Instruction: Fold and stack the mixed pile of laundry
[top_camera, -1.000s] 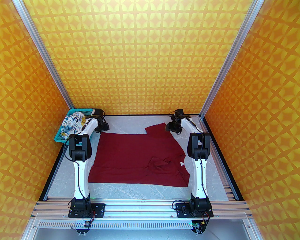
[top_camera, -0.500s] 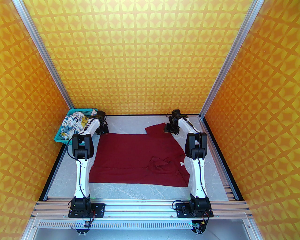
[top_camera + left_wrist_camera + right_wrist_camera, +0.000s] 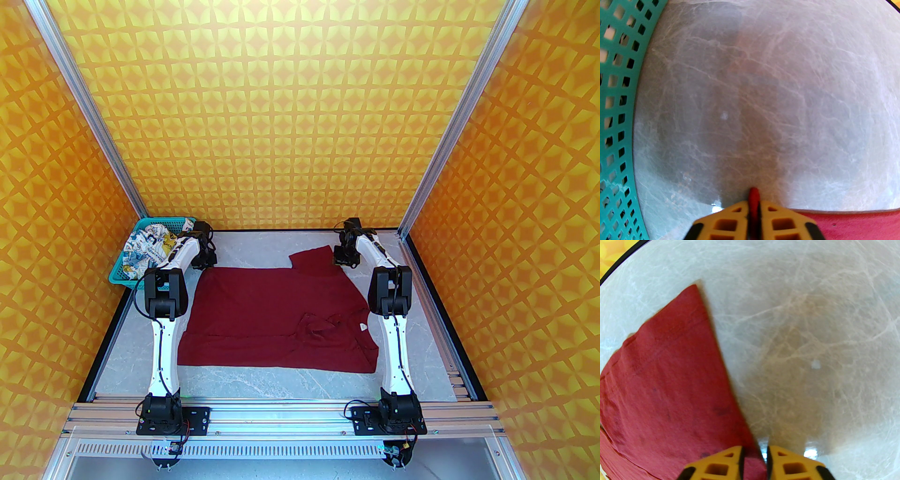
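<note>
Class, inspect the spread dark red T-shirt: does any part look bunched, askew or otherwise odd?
Yes. The dark red cloth T-shirt lies mostly flat, but beside its white tag the fabric is bunched into crumpled folds.

Dk red tee (image 3: 276, 309), teal basket (image 3: 121, 278), white/blue/yellow print tee (image 3: 145, 246), orange-yellow patterned walls (image 3: 281, 117).

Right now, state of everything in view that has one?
dark red T-shirt: spread flat on the table, collar area rumpled, not fully folded
printed white garment: crumpled in the basket, unfolded
teal basket: upright at the far left corner, loaded
left gripper: jaws shut on the T-shirt's far left corner
right gripper: jaws narrow around the sleeve edge, grip unclear
</note>
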`<act>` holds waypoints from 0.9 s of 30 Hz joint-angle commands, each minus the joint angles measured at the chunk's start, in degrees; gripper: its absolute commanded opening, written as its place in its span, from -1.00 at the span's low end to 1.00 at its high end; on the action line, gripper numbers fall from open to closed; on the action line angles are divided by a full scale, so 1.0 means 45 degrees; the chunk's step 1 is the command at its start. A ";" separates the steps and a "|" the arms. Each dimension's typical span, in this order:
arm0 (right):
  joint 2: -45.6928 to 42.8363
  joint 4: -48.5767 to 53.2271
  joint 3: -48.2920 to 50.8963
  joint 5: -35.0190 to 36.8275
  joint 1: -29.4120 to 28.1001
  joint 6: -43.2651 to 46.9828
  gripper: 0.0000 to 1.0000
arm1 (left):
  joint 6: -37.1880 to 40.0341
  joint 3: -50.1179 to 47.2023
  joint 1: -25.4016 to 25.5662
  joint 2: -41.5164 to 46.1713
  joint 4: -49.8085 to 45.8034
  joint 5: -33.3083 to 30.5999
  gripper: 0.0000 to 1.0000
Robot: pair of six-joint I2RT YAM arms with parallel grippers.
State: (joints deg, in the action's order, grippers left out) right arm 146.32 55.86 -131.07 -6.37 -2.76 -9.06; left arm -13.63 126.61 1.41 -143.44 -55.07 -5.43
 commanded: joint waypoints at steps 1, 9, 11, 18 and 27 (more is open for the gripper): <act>0.0278 0.0043 -0.0347 -0.0325 -0.0050 -0.0086 -0.85 | 0.0235 0.0068 -0.0059 -0.0147 -0.0205 0.0186 -0.89; -0.0389 -0.0585 0.0005 -0.0479 -0.0045 -0.0369 -1.00 | 0.0332 -0.0218 -0.0062 0.0216 -0.0053 0.0367 -1.00; -0.0778 -0.0889 0.0357 -0.0445 -0.0041 -0.0423 -1.00 | 0.0350 -0.0473 -0.0059 0.0468 0.0100 0.0394 -1.00; -0.1925 -0.1794 0.1675 -0.0588 0.0067 -0.0576 -1.00 | 0.0448 -0.1233 -0.0054 0.1261 0.0658 0.0570 -1.00; -0.0967 -0.1626 0.1042 -0.0899 0.0068 -0.0222 -0.83 | 0.0450 -0.1328 -0.0059 0.1190 0.0751 0.0654 -1.00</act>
State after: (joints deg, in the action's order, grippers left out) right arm 140.27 48.90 -124.40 -9.19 -2.76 -10.57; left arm -12.49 121.23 1.39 -140.29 -52.25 -3.88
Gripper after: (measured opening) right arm 0.079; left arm 0.026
